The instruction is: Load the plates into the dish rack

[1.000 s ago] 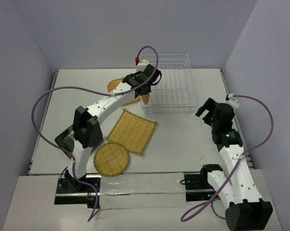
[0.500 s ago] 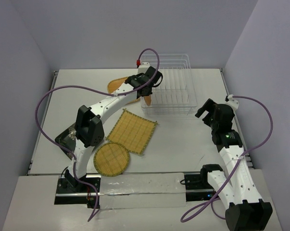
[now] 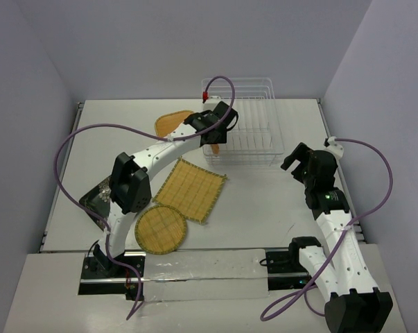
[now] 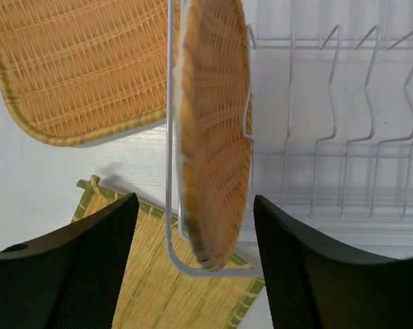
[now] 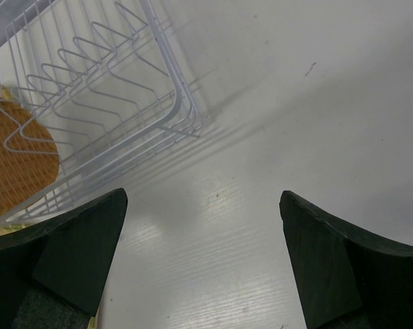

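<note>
An orange round plate (image 4: 213,137) stands on edge between the wires at the left end of the dish rack (image 4: 343,137). My left gripper (image 4: 196,260) is open around its lower edge, with both fingers clear of it. From above, this gripper (image 3: 215,134) hovers over the rack's (image 3: 267,149) left end. An orange rounded-square plate (image 3: 171,123) lies left of the rack. A yellow square plate (image 3: 189,189) and a yellow round plate (image 3: 161,228) lie nearer. A black floral plate (image 3: 96,199) is partly hidden by the left arm. My right gripper (image 3: 300,158) is open and empty over bare table.
The right wrist view shows the rack's near corner (image 5: 172,116), the orange plate (image 5: 14,164) behind the wires, and white table beneath the right gripper (image 5: 203,253). Grey walls enclose the table on the far, left and right sides. A purple cable loops over the left arm.
My left gripper has opened and let go of the orange round plate, which now stands in the rack. The left arm has shifted slightly right. The right arm has not moved.
</note>
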